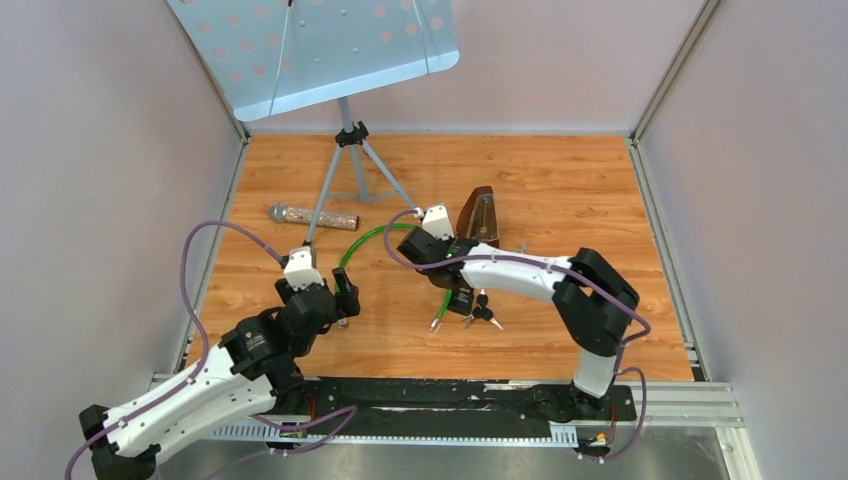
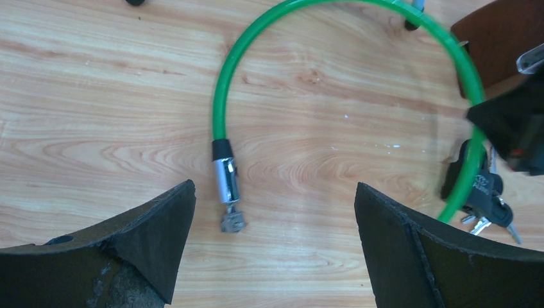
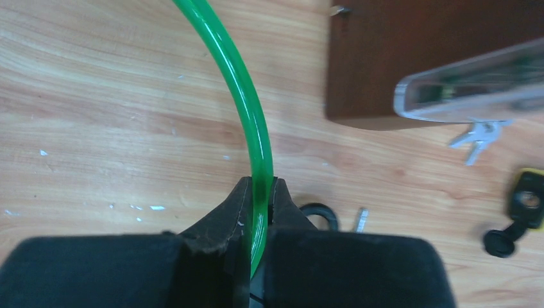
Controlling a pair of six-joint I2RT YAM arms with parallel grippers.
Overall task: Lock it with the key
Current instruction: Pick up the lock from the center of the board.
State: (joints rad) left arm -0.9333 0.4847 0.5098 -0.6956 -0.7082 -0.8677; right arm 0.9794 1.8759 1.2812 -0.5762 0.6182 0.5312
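Two sets of jaws, two jobs: your right jaws are clenched on the green cable [image 3: 253, 128], with the bunch of keys [image 2: 494, 205] just beside them, while your left jaws hang released above the bench [image 2: 96, 96]. The cable's metal pin end [image 2: 226, 183] lies on the bench between the left jaws, off-centre. Centre over its silver sleeve, come straight down, and pinch behind the tip, leaving the tip clear for the lock.
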